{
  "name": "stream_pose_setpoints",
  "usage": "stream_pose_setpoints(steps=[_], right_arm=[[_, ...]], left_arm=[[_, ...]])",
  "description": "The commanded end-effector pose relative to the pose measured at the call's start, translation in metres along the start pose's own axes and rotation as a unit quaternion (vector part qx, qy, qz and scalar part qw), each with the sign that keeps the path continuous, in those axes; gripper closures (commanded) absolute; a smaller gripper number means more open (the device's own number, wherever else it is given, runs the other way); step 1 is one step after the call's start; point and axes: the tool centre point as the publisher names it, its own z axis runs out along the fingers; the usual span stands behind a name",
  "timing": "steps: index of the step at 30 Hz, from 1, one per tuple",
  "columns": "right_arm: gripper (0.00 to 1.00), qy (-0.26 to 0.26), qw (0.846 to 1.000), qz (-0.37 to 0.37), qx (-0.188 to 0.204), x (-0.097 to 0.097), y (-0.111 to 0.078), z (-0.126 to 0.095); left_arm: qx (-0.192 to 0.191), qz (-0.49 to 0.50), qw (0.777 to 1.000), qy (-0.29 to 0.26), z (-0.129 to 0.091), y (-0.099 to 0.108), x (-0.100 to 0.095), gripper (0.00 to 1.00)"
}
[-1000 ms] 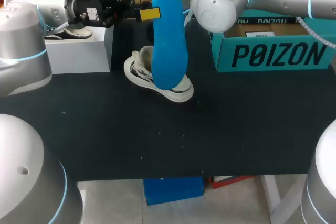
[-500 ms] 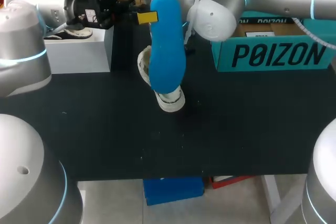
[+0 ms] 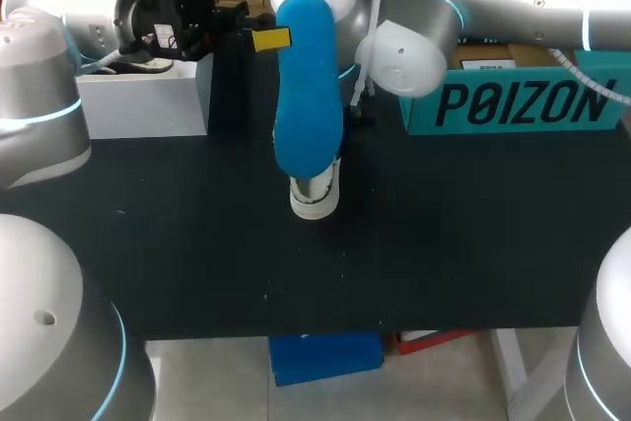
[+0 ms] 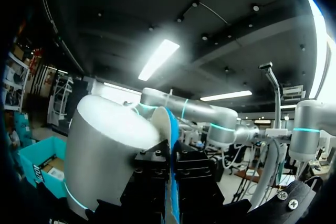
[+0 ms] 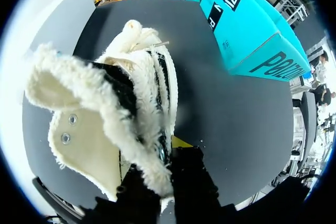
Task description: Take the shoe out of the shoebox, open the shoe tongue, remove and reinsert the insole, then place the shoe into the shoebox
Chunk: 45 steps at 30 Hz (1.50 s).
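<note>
Insole [image 3: 308,96], judged light and floppy, is pinched at one end by the left gripper [image 3: 268,38]; the soft shoe [image 3: 315,194], near the desk's [image 3: 444,244] middle, is clamped at its collar by the right gripper [image 5: 167,153].

Only a pale end of the white fleece-lined shoe [image 3: 315,196] visible in the head view, below the blue foam insole [image 3: 308,96] covering the rest at upper middle. Cannot find the right pincer [image 5: 164,163] there, lost behind insole and right arm; half buried under fleece in its own wrist view. Teal cardboard shoebox [image 3: 513,104] cut off at the right edge, top partly under the right arm. Yellow tips of the left pincer [image 4: 170,184] out of sight in its wrist view, dark fingers only.
</note>
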Motion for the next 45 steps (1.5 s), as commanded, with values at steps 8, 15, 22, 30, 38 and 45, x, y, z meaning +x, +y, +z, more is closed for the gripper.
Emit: stream_pose_setpoints(steps=[8,15,22,30,38,45], right_arm=[[1.0,0.006,1.0,0.007,-0.028,-0.002,0.001,0.026],[1.0,0.017,1.0,0.004,-0.006,-0.007,0.006,0.034],[1.0,0.033,0.999,-0.005,0.02,-0.01,0.01,0.038],[1.0,0.036,0.999,-0.013,0.03,-0.011,0.011,0.042],[0.0,0.037,0.999,-0.006,0.037,-0.01,0.003,0.046],[0.0,0.056,0.998,0.012,0.034,-0.023,0.0,0.037]], left_arm=[[-0.002,0.0,1.0,-0.001,0.005,-0.004,-0.007,1.0],[-0.002,0.0,1.0,-0.001,0.005,-0.004,-0.007,1.0],[-0.002,0.0,1.0,-0.001,0.005,-0.004,-0.007,1.0],[-0.002,0.0,1.0,-0.001,0.005,-0.004,-0.007,1.0],[-0.002,0.0,1.0,-0.001,0.005,-0.004,-0.007,1.0],[-0.002,0.0,1.0,-0.001,0.005,-0.004,-0.007,1.0]])
